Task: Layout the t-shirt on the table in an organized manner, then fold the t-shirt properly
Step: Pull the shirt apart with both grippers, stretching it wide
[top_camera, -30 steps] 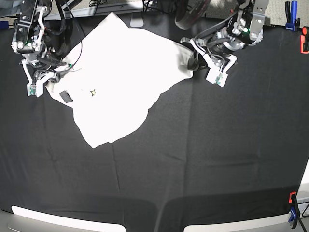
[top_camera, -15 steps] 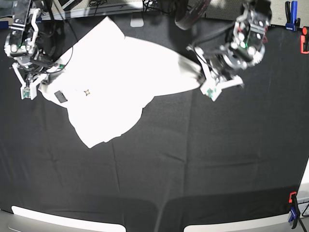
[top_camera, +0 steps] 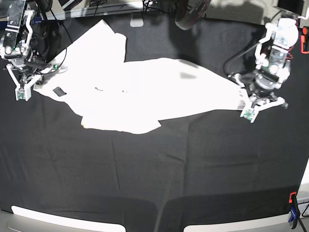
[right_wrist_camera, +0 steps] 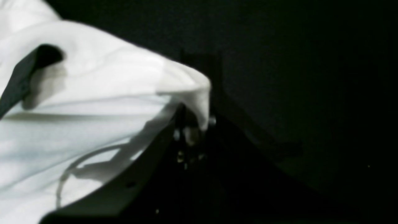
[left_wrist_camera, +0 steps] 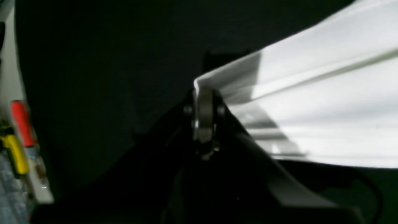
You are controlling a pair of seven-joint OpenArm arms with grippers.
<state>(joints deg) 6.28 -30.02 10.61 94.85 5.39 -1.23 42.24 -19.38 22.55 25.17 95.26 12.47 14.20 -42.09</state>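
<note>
The white t-shirt (top_camera: 145, 92) is pulled into a long, low band across the back half of the table (top_camera: 169, 169), plain side up, with a small grey label (top_camera: 59, 91) near its left end. In the base view my left gripper (top_camera: 244, 104) is at the shirt's right tip. The left wrist view shows that gripper (left_wrist_camera: 203, 93) shut on a folded corner of the shirt (left_wrist_camera: 311, 109). My right gripper (top_camera: 30, 83) is at the shirt's left end. In the right wrist view it (right_wrist_camera: 199, 124) is shut on a bunched edge of the shirt (right_wrist_camera: 93, 109).
An orange clamp (top_camera: 304, 41) is at the table's far right edge and a blue one (top_camera: 292, 212) at the front right corner. Red and yellow tool handles (left_wrist_camera: 20, 124) lie beyond the table edge. A grey stand foot (top_camera: 136, 21) sits at the back edge.
My left gripper has carried its shirt corner far to the right and a little forward, stretching the shirt out wide. My right gripper has shifted slightly left and forward, still holding.
</note>
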